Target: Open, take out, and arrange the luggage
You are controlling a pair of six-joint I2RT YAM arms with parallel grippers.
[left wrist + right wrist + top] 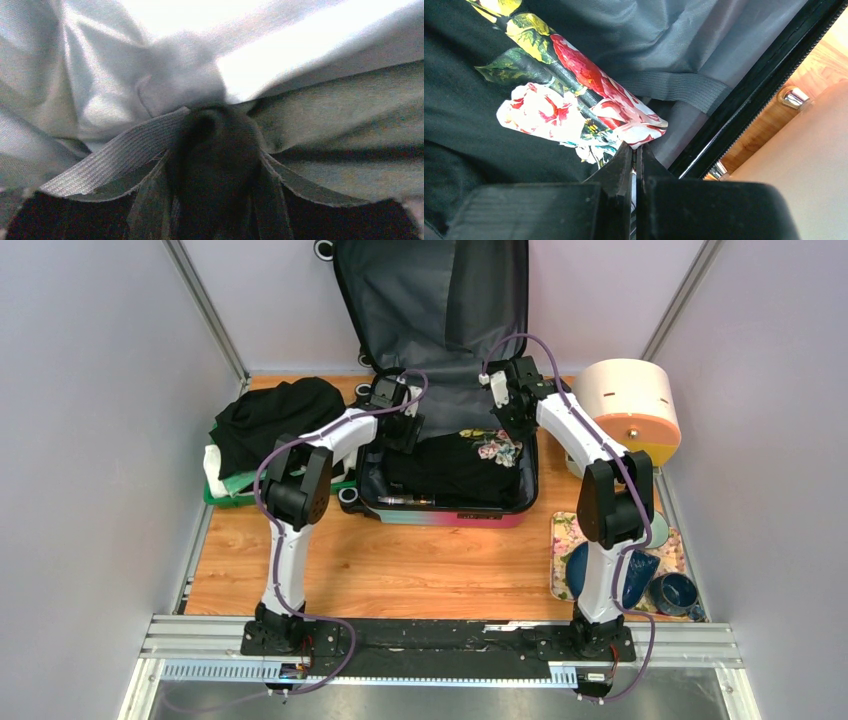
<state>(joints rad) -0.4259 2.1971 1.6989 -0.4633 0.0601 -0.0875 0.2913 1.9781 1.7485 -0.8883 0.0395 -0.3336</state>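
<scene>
The luggage (450, 517) open at the worktop's (400, 570) far edge, lid upright, your right gripper (634, 150) pressed together against the floral garment (544, 112) inside, your left gripper (402, 425) at the grey lining (75, 75), about half open, whether it is moving you cannot tell.

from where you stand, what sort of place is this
Most likely a robot test cell, not a home: plain panel walls box in a small wooden table, the left arm and right arm are mounted on a metal rail, and the open luggage looks like a staged prop.
</scene>
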